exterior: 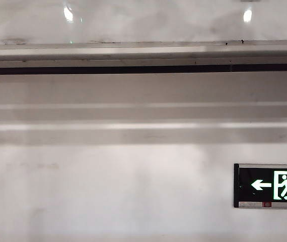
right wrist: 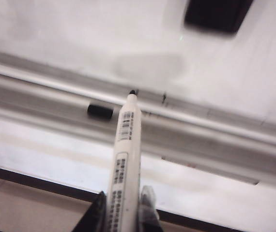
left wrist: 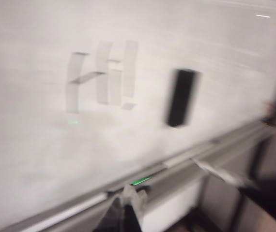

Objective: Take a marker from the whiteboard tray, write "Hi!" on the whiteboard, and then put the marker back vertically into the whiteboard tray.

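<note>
My right gripper (right wrist: 125, 194) is shut on the marker (right wrist: 126, 145), a white barrel with dark print. Its bare black tip points at the whiteboard tray (right wrist: 225, 140), close to the tray's back edge. A small black cap-like piece (right wrist: 100, 111) lies in the tray beside the tip. The whiteboard (left wrist: 31, 145) carries faint, blurred strokes reading "Hi!" (left wrist: 104, 77). My left gripper (left wrist: 128, 203) hangs just in front of the tray (left wrist: 201, 159), its fingers together with nothing between them. The exterior view shows the whiteboard (exterior: 143, 22) and tray (exterior: 143, 50) but neither arm.
A black eraser (left wrist: 181, 96) sticks to the whiteboard right of the writing; in the right wrist view the eraser (right wrist: 218, 14) sits above the marker tip. A green exit sign (exterior: 277, 185) hangs on the wall below the tray. Pale moulding bands (exterior: 143, 126) run under the tray.
</note>
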Controlling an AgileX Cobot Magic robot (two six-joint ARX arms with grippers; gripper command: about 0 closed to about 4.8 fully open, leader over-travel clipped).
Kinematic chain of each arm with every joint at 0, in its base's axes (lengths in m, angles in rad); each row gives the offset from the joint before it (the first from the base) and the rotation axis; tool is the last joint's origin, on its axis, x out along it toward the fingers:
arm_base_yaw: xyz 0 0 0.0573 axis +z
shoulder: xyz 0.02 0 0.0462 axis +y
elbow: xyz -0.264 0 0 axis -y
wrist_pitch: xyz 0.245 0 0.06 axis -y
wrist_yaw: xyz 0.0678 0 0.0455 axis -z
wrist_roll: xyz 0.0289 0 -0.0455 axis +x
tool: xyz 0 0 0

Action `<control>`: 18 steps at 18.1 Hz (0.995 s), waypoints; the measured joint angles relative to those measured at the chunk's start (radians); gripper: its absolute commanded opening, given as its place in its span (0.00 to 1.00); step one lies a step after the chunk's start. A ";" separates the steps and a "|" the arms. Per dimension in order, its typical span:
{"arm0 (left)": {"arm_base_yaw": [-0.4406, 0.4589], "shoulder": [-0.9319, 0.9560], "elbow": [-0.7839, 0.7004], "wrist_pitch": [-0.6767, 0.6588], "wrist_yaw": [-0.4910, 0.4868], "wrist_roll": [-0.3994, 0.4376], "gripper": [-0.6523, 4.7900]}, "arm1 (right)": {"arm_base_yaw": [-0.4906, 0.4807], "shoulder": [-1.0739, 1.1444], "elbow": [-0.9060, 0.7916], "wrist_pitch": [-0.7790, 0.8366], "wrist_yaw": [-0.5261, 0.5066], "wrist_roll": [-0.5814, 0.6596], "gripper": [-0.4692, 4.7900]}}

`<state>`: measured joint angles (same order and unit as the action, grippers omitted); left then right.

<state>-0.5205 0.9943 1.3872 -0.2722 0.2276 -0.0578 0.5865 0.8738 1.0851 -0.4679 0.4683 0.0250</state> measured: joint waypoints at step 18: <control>0.000 0.000 0.000 0.000 0.015 0.001 0.11 | -0.315 0.172 -0.225 0.406 -0.290 0.116 0.08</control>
<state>-0.5201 0.9943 1.3872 -0.2726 0.2424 -0.0566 0.2718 1.0454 0.8600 -0.0616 0.1783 0.1406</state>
